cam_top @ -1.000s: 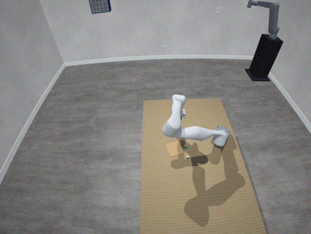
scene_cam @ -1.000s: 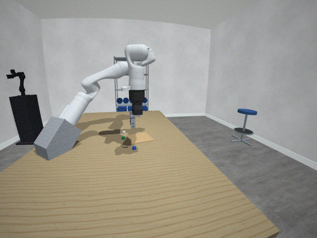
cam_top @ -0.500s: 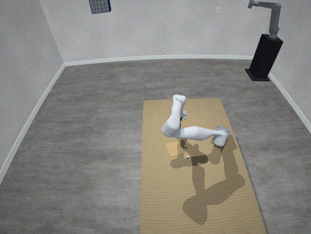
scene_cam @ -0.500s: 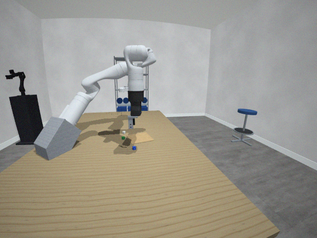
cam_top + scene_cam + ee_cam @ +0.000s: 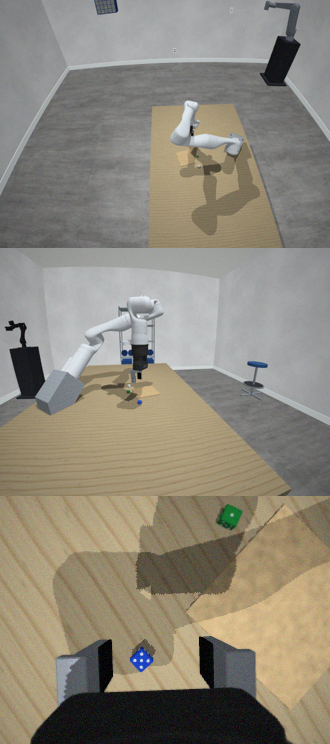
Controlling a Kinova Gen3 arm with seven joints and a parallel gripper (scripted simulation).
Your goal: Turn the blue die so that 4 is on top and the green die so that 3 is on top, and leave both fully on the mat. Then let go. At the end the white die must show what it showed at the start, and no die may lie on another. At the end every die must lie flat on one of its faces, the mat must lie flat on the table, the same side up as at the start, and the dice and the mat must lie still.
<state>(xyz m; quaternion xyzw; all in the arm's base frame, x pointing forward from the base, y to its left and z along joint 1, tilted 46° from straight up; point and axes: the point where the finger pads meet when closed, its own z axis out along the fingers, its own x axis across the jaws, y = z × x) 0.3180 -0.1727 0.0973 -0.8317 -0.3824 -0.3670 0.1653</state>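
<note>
Jaws spread fully, gripping nothing, hanging above the surface (image 5: 160,450). Wrist view: blue die (image 5: 141,659) between them below, 5 up, off the mat (image 5: 270,621); green die (image 5: 229,516) also off it. Exterior view alone: white die (image 5: 129,385).

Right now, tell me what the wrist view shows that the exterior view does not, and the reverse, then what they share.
Only the wrist view shows the pips: the blue die has five on top, the green die one, and both lie off the mat, the blue one between the open pincer's fingers. Only the exterior view shows the white die, the arm's base, the stool and the shelf rack. Both show the blue and green dice, the mat and the pincer above the table.
</note>
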